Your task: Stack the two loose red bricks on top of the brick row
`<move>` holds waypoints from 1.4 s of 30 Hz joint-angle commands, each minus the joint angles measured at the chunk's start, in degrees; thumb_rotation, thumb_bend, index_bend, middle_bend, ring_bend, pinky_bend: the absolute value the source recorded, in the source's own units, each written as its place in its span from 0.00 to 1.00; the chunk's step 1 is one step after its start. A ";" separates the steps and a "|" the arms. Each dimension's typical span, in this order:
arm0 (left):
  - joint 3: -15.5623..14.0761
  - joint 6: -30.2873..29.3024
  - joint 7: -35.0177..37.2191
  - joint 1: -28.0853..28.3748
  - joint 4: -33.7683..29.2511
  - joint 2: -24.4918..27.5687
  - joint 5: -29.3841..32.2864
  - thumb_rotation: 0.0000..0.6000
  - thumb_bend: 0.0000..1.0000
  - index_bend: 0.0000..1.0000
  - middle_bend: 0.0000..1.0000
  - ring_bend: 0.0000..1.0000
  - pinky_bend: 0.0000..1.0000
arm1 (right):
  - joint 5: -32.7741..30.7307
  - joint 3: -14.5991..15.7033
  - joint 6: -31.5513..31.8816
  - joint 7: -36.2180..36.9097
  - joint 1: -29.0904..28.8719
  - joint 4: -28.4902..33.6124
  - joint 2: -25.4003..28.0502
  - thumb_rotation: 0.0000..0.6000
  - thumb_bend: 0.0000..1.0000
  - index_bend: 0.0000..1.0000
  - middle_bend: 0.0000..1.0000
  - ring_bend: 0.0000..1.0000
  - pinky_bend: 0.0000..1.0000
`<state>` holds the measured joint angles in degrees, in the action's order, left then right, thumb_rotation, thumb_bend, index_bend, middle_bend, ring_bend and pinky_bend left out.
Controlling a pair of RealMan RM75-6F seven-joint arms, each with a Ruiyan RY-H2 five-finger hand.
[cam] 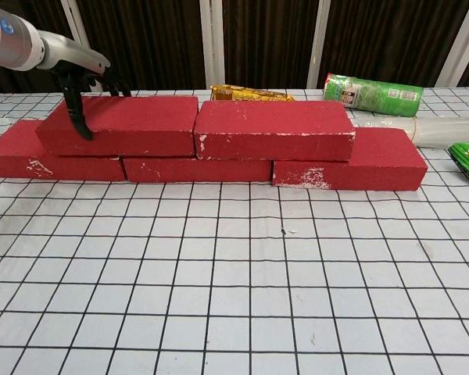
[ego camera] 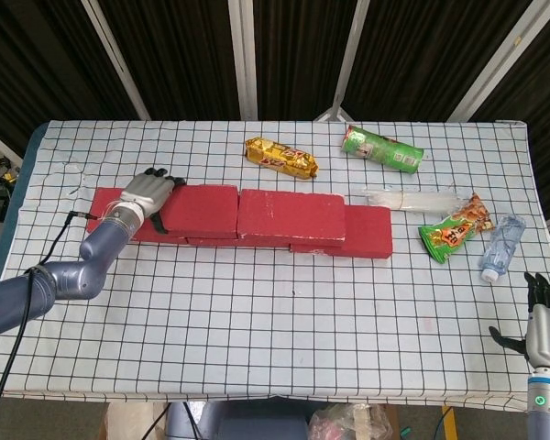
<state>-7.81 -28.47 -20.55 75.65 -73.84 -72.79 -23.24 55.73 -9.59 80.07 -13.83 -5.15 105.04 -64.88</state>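
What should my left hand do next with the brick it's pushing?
Probably let go and lift clear. The left hand grips the left upper brick, which already lies flat on the bottom row, its end against the right upper brick.

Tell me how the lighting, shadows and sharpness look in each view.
Head view: even, soft light, no glare on the checked tablecloth; only faint shadows beside the red bricks; sharp throughout, dark background. Chest view: bricks crisp, grid lines spreading toward the lens; the left hand reads dark against the brick, and the clear plastic packet shows mild sheen.
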 commanded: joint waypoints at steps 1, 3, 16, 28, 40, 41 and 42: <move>-0.06 -0.21 -0.01 0.18 -0.02 -0.19 0.31 1.00 0.00 0.27 0.16 0.00 0.00 | 0.03 -0.01 0.07 0.05 0.04 0.05 0.05 1.00 0.21 0.03 0.00 0.00 0.00; -0.23 -0.33 -0.18 0.33 0.03 -0.34 0.50 1.00 0.00 0.25 0.14 0.00 0.00 | 0.03 -0.03 0.11 0.14 0.08 0.08 0.09 1.00 0.21 0.03 0.00 0.00 0.00; -1.03 -1.47 -1.10 1.19 -0.40 -0.72 2.51 1.00 0.00 0.12 0.07 0.00 0.00 | -0.19 -0.08 0.08 0.25 0.12 0.21 0.21 1.00 0.21 0.03 0.00 0.00 0.00; -1.18 -1.44 -1.52 1.80 -0.90 -0.83 3.97 1.00 0.00 0.11 0.06 0.00 0.00 | -0.38 -0.16 0.19 0.29 0.17 0.32 0.28 1.00 0.21 0.03 0.00 0.00 0.00; -0.80 -2.45 -1.73 1.86 -1.64 -0.98 3.74 1.00 0.00 0.11 0.06 0.00 0.00 | -0.51 -0.23 0.16 0.50 0.19 0.27 0.28 1.00 0.21 0.03 0.00 0.00 0.00; -0.75 -2.41 -1.72 1.83 -1.65 -1.00 3.66 1.00 0.00 0.11 0.06 0.00 0.00 | -0.54 -0.25 0.17 0.51 0.20 0.27 0.27 1.00 0.21 0.03 0.00 0.00 0.00; -0.75 -2.40 -1.75 1.80 -1.64 -1.03 3.61 1.00 0.00 0.11 0.06 0.00 0.00 | -0.59 -0.28 0.22 0.54 0.22 0.29 0.27 1.00 0.21 0.03 0.00 0.00 0.00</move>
<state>-8.57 -30.87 -22.29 77.47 -75.48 -73.81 -19.63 55.15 -9.86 80.27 -13.31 -4.94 105.32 -64.61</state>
